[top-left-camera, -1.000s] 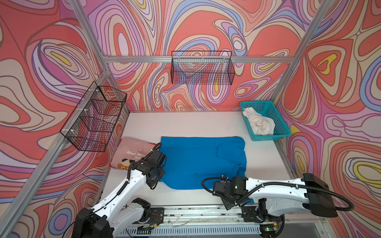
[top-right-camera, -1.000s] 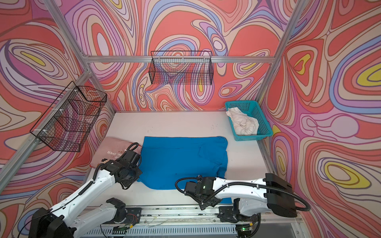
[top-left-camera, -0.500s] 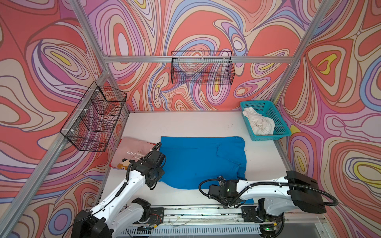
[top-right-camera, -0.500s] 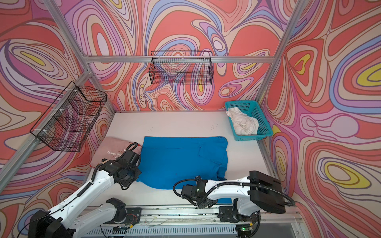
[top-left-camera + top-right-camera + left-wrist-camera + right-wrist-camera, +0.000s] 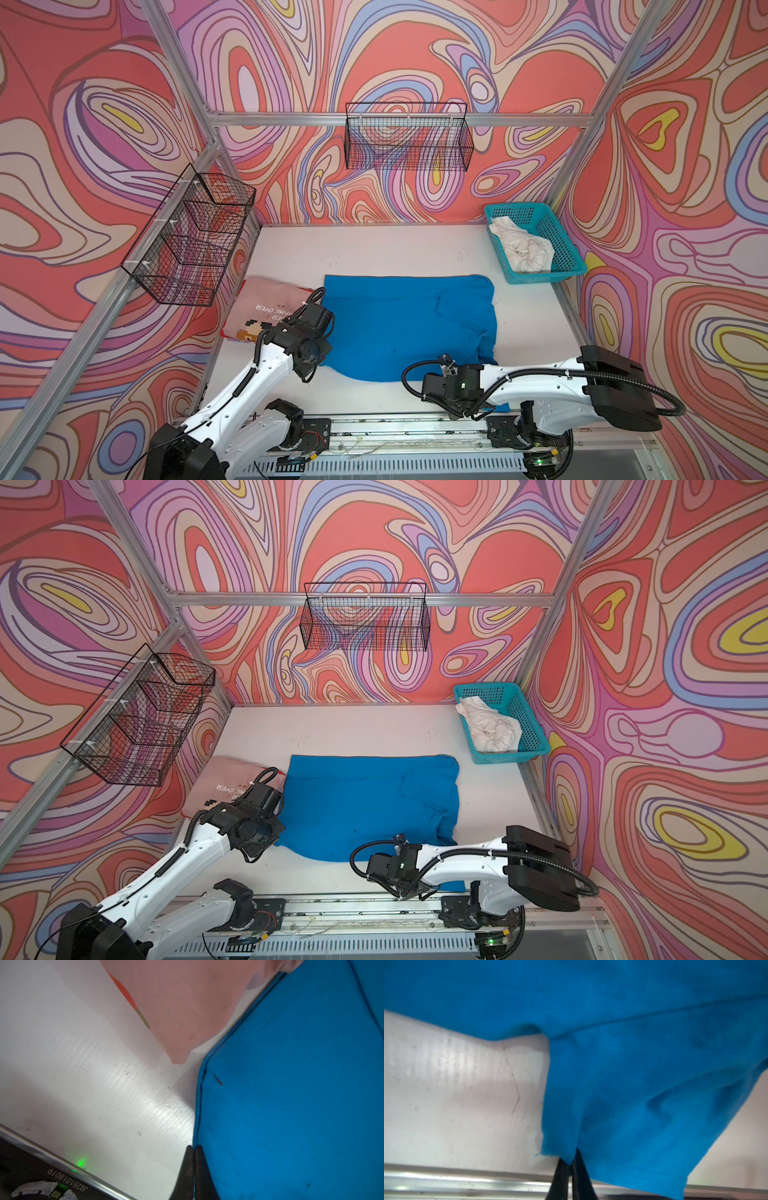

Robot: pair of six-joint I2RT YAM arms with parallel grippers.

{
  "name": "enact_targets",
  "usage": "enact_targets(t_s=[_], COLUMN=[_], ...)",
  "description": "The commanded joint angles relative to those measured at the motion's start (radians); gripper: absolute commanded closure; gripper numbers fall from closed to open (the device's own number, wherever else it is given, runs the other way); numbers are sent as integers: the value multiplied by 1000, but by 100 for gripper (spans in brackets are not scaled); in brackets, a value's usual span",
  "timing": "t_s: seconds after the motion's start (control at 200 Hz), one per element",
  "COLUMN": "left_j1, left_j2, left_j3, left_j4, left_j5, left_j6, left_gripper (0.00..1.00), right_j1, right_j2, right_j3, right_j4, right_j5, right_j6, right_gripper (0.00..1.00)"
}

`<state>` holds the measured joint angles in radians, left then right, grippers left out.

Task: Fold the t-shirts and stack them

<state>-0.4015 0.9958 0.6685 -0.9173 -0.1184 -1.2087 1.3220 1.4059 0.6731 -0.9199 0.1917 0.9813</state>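
In both top views the blue t-shirt (image 5: 399, 328) lies spread flat in the middle of the white surface (image 5: 374, 249), with a flap folded over near its 2 o'clock corner. The pink t-shirt (image 5: 266, 303), folded and lettered "GAME OVER", lies just beside it at 9 o'clock. In the far corner at 2 o'clock, the teal basket (image 5: 569, 257) holds the off-white t-shirt (image 5: 523, 249), crumpled in a heap. A black wire basket (image 5: 407, 141) hangs on the back wall at 12 o'clock, and a second wire basket (image 5: 191, 241) hangs on the side wall at 10 o'clock. The left arm (image 5: 266, 370) reaches the blue shirt's 8 o'clock corner and the right arm (image 5: 536, 374) its 5 o'clock corner. Their wrist housings hide the grips.

The left wrist view shows the grip on that side. The left tool (image 5: 193, 1147) is pressed together on the blue shirt's hemmed edge. The pink shirt's corner is near, with a bare strip of surface between the two shirts.

The right wrist view is blurred. It shows the right tool (image 5: 572, 1159) pinched tight on the blue sleeve's edge, with cloth bunching in folds around it.
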Motion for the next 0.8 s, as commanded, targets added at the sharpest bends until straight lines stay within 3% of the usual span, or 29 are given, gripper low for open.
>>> enact_targets(t_s=[0.0,0.506,0.796], left_j1=[-6,-2,16], left_j2=[-4,19,67], left_j3=[14,32,63], left_j4=[-43,-45,-33], left_j5=[-30,-61,-61], left_j6=[-24,-24,-10], left_gripper=[100,100,100], right_j1=[2,1,-78], right_j2=[-6,-128,-131], right_j3=[-24,213,315], right_j4=[-17,-316,-397], right_j5=[28,179,242], right_j6=[30,43,-36], right_gripper=[100,100,100])
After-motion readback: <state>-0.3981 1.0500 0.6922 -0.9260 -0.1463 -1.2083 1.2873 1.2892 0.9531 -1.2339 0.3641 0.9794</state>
